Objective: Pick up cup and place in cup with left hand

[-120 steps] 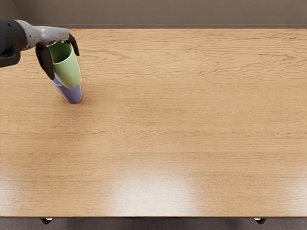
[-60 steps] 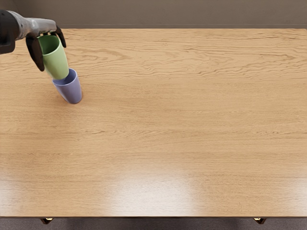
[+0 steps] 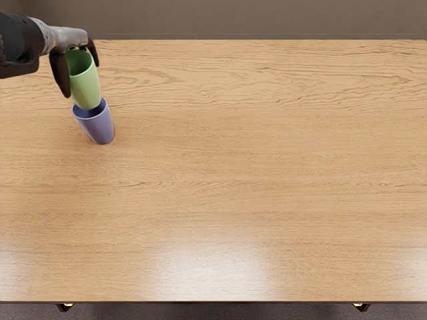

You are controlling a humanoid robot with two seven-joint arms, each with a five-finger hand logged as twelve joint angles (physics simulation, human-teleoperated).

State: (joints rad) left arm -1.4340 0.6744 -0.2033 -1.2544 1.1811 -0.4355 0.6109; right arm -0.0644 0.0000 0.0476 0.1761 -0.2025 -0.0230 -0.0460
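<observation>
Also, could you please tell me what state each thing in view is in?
Green cup: held, mouth up, its base at the purple cup's mouth; how far in, if at all, I cannot tell.
Purple cup: standing upright, mouth up, on the table.
Left hand: closed on the green cup.
Table: bearing the purple cup.

The green cup is light green outside and dark green inside. The purple cup is bluish purple, and darker inside. The left hand is shiny grey, with black fingers, and its arm is black. The table is light brown with wavy, darker wood lines and whitish shiny patches. The floor is purplish grey.
</observation>
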